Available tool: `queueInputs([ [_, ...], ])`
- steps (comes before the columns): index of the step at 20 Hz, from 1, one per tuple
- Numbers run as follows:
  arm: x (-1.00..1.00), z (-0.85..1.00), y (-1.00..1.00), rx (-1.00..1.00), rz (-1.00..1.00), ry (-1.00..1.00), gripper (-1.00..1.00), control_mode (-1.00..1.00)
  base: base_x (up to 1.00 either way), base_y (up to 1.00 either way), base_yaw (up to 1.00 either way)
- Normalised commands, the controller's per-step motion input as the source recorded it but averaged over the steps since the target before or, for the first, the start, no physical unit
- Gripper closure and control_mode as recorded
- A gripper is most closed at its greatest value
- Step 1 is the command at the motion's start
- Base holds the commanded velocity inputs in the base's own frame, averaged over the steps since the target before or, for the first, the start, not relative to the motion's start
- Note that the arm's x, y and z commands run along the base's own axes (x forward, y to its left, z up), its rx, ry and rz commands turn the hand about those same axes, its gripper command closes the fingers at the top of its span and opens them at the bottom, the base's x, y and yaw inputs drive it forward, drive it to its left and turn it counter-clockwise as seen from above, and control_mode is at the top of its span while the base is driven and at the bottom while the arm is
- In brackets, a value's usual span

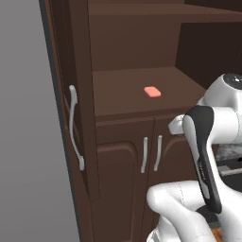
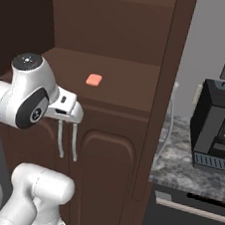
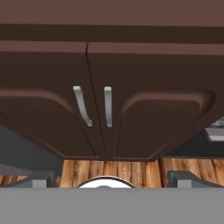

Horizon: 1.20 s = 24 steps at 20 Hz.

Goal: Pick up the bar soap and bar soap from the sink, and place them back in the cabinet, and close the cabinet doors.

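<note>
Brown cabinet (image 1: pixel 132 42) shelf bears one flat bar soap (image 1: pixel 152 91)

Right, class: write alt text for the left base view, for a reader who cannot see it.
A flat salmon bar soap lies alone on a shelf of the open dark brown cabinet, whose tall left door stands swung out. Below are two shut arched-panel doors, with the white robot arm at the lower right.

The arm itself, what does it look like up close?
The arm is built of smooth, glossy white rounded shells, with dark charcoal bands and a round dark cap at the joints. No loose cables show. The gripper has two small dark grey finger tips.
</note>
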Motion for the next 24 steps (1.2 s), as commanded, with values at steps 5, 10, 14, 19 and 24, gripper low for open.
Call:
queueInputs([
  [5,0.0,0.0,0.0,0.0,0.0,0.0,-1.0,1.0,-0.01,0.0,0.0],
  [10,0.0,0.0,0.0,0.0,0.0,0.0,-1.0,1.0,-0.47,0.0,0.0],
  [14,0.0,0.0,0.0,0.0,0.0,0.0,-1.0,1.0,-0.89,-0.02,0.0],
  [19,0.0,0.0,0.0,0.0,0.0,0.0,-1.0,1.0,-0.82,-0.11,0.0],
  [24,0.0,0.0,0.0,0.0,0.0,0.0,-1.0,1.0,-0.5,-0.44,0.0],
])
